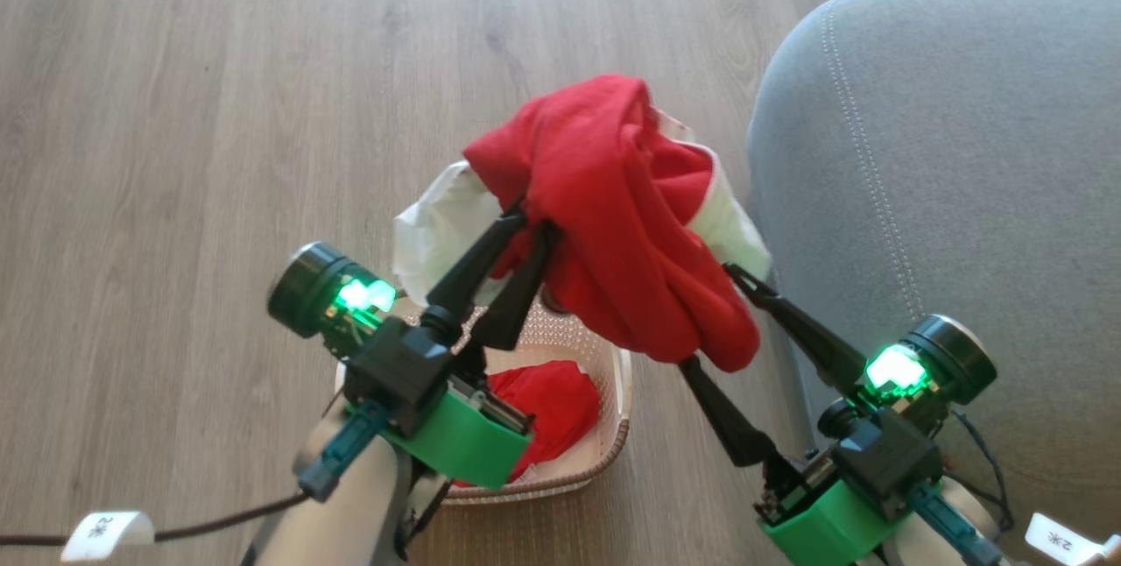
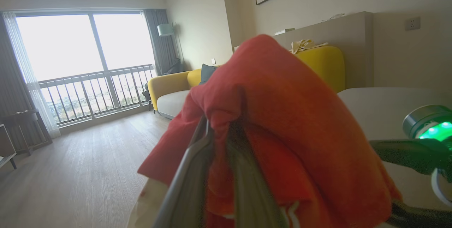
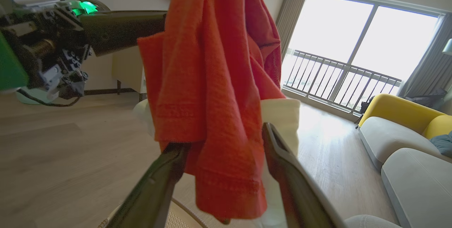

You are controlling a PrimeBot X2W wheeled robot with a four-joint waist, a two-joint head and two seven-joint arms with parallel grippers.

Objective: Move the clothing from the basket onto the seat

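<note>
A small white tag (image 1: pixel 109 531) hangs on the cable at the bottom left, by my left arm. It has dark marks on it, but I can't read them. A second tag (image 1: pixel 1060 540) sits at the bottom right. The picture's edge cuts it off, and I can't read that one either.

My left pincer (image 1: pixel 532 224) is clenched on a fold of the red garment (image 1: pixel 631 215) and holds it up in the air over the basket (image 1: pixel 613 391). In the left wrist view the red cloth (image 2: pixel 282 115) bunches round both fingers and hides their tips. A white lining (image 1: pixel 438 233) hangs down on the left side.

The basket stands on the wood floor (image 1: pixel 175 110), just beside the left edge of the seat (image 1: pixel 946 198). My left arm and the hanging cloth hide most of it. Inside lies the other red garment (image 1: pixel 547 399), partly covered by the green part of my arm.

My right pincer (image 1: pixel 709 317) is spread wide and grips nothing. The low end of the lifted garment hangs between its two fingers (image 3: pixel 282 171). I can't tell if they touch the cloth.

The floor to the left of the basket is wide and bare. On the right, the grey seat top is bare too, with a line of pale stitching near its edge.
</note>
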